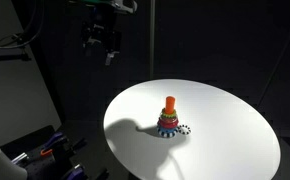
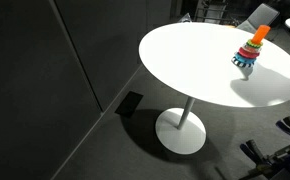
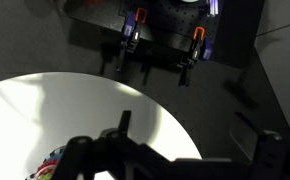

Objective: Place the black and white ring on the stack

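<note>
Shows the gripper [image 1: 103,42] high at upper centre, jaws spread and empty. Finds the black and white ring [image 1: 184,129] flat on the table [image 1: 230,120], mid-frame, just beside the stack [image 1: 169,112]. Appears pre-grasp; calls next for a descent over the ring's rim.
</note>
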### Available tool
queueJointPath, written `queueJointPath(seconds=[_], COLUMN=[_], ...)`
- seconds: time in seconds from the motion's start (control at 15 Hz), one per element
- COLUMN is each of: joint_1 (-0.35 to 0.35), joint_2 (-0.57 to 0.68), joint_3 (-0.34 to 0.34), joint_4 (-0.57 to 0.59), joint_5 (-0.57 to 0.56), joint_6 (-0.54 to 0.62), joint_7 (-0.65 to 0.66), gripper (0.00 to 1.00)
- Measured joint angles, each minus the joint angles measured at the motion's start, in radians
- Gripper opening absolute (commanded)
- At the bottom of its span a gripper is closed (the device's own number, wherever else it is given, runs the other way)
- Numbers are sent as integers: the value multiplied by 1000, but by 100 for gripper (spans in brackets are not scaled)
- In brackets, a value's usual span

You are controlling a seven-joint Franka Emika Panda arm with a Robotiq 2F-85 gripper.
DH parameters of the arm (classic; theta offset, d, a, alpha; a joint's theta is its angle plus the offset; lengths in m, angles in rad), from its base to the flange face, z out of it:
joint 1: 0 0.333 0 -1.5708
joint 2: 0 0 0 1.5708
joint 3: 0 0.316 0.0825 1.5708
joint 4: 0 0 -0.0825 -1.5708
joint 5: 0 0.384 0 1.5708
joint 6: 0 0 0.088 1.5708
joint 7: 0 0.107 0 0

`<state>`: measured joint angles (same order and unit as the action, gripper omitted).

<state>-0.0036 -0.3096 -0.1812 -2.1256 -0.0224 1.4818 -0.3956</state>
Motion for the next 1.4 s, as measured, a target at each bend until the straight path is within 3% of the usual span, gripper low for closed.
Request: queueJointPath(seconds=[0.6, 1.4], joint_1=[-4, -72], joint_2=[20, 215], joint_3=[3, 5], joint_4=[-1, 26], joint_5=[0, -11], joint_6=[15, 276], joint_7=[11, 156], gripper=[100, 100])
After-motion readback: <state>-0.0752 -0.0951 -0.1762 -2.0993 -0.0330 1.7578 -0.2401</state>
